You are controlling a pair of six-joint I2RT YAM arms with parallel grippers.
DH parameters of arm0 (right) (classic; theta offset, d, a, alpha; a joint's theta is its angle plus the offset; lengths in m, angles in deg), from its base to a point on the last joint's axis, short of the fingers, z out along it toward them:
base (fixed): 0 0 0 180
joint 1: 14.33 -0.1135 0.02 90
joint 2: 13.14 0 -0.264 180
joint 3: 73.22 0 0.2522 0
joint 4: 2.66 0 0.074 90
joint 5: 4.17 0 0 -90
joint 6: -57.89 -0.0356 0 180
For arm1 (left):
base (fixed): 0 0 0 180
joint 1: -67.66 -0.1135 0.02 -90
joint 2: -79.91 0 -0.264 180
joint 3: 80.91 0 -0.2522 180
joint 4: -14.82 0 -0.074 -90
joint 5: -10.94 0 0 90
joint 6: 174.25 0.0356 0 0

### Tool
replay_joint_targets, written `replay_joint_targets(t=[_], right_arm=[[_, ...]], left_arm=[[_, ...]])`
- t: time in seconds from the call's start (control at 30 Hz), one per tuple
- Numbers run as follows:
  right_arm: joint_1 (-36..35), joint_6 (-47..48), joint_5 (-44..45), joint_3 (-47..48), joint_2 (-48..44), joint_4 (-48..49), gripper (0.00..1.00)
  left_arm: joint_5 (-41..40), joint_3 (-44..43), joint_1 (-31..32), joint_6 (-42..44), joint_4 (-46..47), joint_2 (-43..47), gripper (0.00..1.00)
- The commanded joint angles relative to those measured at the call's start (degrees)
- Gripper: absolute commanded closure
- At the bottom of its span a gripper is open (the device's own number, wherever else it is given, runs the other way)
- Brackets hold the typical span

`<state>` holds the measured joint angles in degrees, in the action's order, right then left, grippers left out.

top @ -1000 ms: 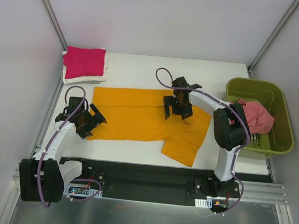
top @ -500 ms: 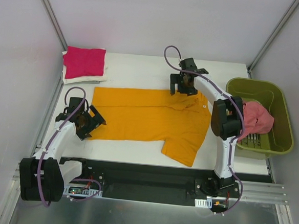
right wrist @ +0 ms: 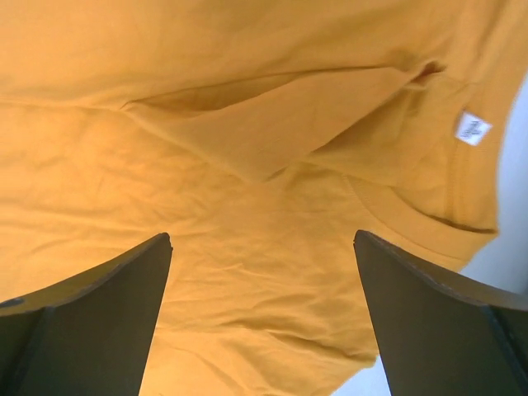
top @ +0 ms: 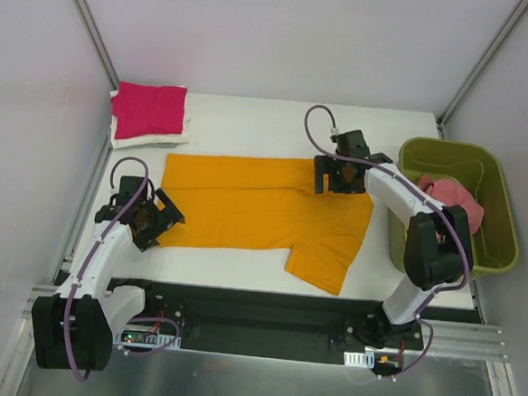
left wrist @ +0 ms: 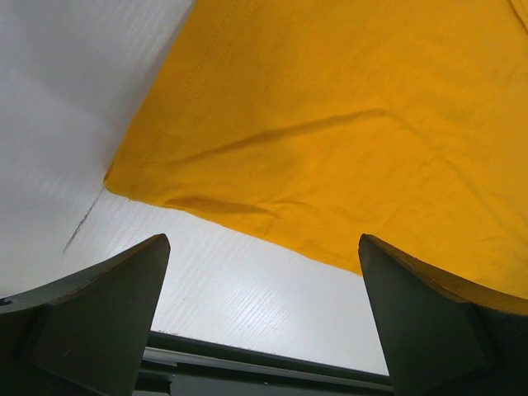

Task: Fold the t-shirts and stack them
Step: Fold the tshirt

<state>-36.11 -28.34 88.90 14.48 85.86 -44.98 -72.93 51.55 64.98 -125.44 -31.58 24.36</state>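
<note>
The white desk (top: 251, 125) carries everything, and most of its middle is taken by the orange-yellow t-shirt (top: 263, 207). It is spread flat with its hem to the left and its collar to the right, so both arms can reach an end. Its near sleeve sticks out toward the front edge, while the far sleeve seems to be turned in over the body, which suggests folding is only partly done.

At the right sits the olive-green bin (top: 499, 205), holding the crumpled salmon-pink t-shirt (top: 454, 207), probably waiting its turn. In the far left corner, out of the working area, the folded magenta t-shirt (top: 150, 108) rests on the folded white t-shirt (top: 150, 138), the start of the stack.

The left claw (top: 165, 218) hangs released over the hem's near corner, grasping nothing. The right claw (top: 342, 181) is likewise spread wide and empty above the collar end, near the small white label (right wrist: 471, 128).
</note>
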Motion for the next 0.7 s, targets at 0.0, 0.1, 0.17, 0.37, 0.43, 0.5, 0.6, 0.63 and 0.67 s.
replay_joint_targets(t=[0.0,0.1,0.17,0.37,0.43,0.5,0.6,0.63,0.67], right_arm=[[-0.28,-1.39,-8.25,-4.32,-0.39,8.07,0.03],[-0.37,-2.27,-10.28,-3.54,2.86,9.83,0.01],[-0.63,-2.72,-11.06,-1.87,5.14,10.53,0.01],[-2.12,-3.42,-10.80,4.20,9.37,11.33,0.05],[-3.26,-3.59,-10.89,5.34,9.63,11.07,0.06],[-4.49,-5.25,-10.28,5.78,9.63,10.19,0.07],[-5.55,-7.45,-9.75,6.49,9.89,8.70,0.10],[-5.73,-8.33,-9.75,6.66,10.24,8.43,0.13],[-5.90,-8.78,-10.01,6.75,10.33,8.34,0.14]], left_arm=[[-1.56,-0.58,-0.14,0.14,-2.16,0.18,0.01],[-1.47,-0.85,-0.05,0.06,-2.34,-0.61,0.01],[-1.47,-0.85,-0.14,0.06,-2.51,-0.61,0.01],[-1.74,-0.76,-0.14,0.32,-2.78,0.00,0.01],[-1.82,-0.85,-0.13,0.15,-2.86,0.26,0.01],[-1.82,-0.94,-0.05,0.14,-2.95,0.27,0.01],[-1.91,-1.29,-0.14,0.23,-2.95,0.09,0.01],[-2.17,-1.46,-0.14,0.32,-2.95,0.00,0.01],[-2.26,-1.64,-0.05,0.41,-3.04,-0.08,0.01]])
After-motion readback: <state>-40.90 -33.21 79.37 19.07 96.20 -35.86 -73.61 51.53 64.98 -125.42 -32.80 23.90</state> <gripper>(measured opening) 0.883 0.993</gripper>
